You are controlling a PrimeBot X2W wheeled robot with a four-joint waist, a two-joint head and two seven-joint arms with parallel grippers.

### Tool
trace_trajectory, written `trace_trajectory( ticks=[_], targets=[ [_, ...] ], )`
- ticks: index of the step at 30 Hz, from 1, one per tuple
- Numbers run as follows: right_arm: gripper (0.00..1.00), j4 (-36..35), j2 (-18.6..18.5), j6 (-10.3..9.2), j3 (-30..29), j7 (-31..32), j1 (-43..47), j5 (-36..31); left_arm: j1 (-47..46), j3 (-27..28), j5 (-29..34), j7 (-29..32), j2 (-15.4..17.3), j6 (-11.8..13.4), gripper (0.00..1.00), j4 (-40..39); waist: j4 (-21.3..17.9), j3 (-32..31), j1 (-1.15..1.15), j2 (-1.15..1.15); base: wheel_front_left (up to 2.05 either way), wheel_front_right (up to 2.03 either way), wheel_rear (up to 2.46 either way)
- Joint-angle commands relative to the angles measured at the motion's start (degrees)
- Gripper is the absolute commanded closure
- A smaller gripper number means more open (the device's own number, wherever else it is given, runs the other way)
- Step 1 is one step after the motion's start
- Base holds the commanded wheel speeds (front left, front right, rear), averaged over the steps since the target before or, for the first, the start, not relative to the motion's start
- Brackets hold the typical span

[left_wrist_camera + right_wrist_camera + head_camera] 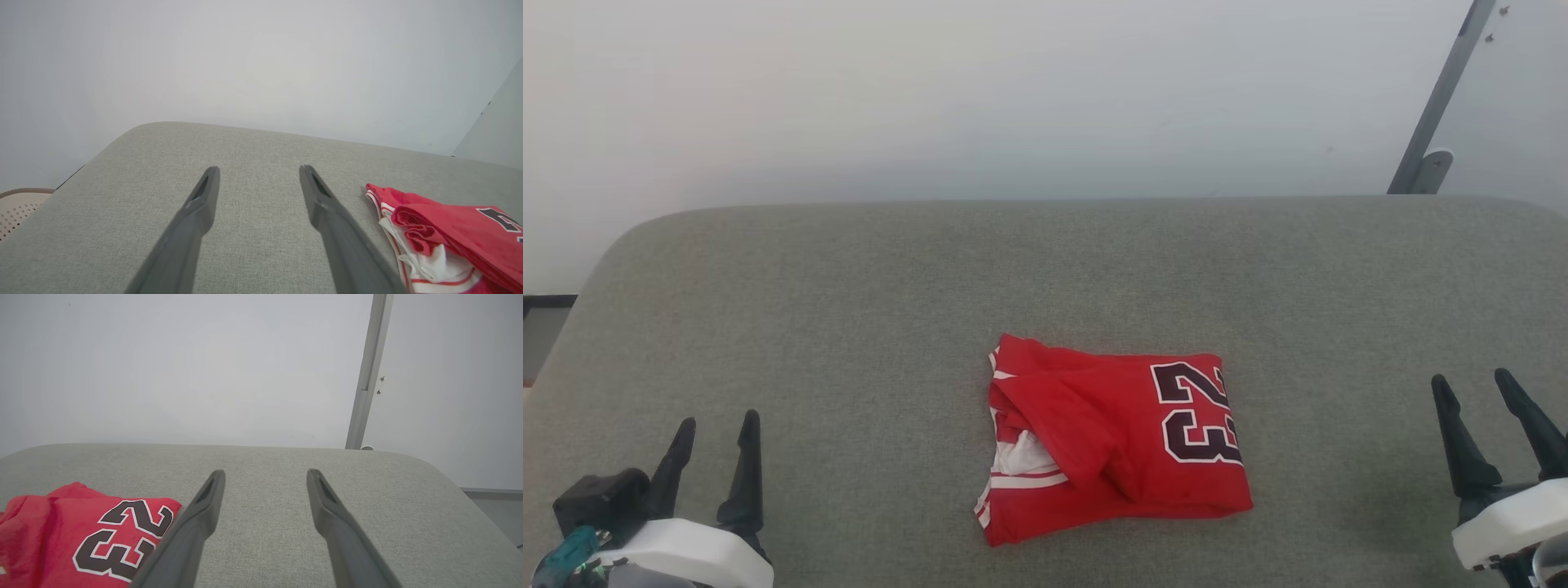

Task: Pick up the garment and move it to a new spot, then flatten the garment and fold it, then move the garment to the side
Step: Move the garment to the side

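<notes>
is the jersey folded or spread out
Folded: the jersey lies as a compact rectangle, its layers doubled over, white fabric peeking out at its left edge and the 23 on top.

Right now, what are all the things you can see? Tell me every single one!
garment: one, bright red with white trim and a dark 23, folded in the middle of the padded surface.
padded surface: one, grey-green fabric, under everything.
wall: one, white, behind the surface.
metal bar: one, grey, leaning on the wall at the upper right.
holey thing: one, beige, past the surface's left edge; cannot tell what it is.
left gripper: one, dark fingers, lower left, open and empty.
right gripper: one, dark fingers, lower right, open and empty.
</notes>
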Motion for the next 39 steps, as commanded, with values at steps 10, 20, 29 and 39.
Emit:
trace_trajectory(
  ticks=[10, 20, 29, 39],
  targets=[
    [0.00, -1.0, 0.7, -0.03, 3.3, 3.5, -1.2, 0.8, -1.0, -0.5, 0.2, -0.2, -0.1, 0.3, 0.00, -0.4, 2.7, 0.7, 0.00, 0.00, 0.00, 0.00, 0.00],
    [0.00, 1.4, 0.5, -0.03, 10.1, 15.4, -5.5, 5.4, -2.8, -2.2, 1.0, 0.1, -1.4, 0.2, 0.00, -0.8, 8.0, 3.2, 0.00, 0.00, 0.00, 0.00, 0.00],
    [0.00, 6.2, -1.1, -0.03, 12.8, 28.5, -10.1, 9.7, -5.2, -3.9, 1.6, 0.0, -3.0, -0.7, 0.00, 0.0, 12.1, 6.7, 0.00, 0.00, 0.00, 0.00, 0.00],
    [0.00, 9.7, -1.4, -0.03, 15.7, 37.9, -13.7, 10.5, -7.7, -5.1, 2.5, -0.2, -4.8, -1.6, 0.00, 1.6, 14.1, 9.4, 0.00, 0.00, 0.00, 0.00, 0.00]
  ],
)
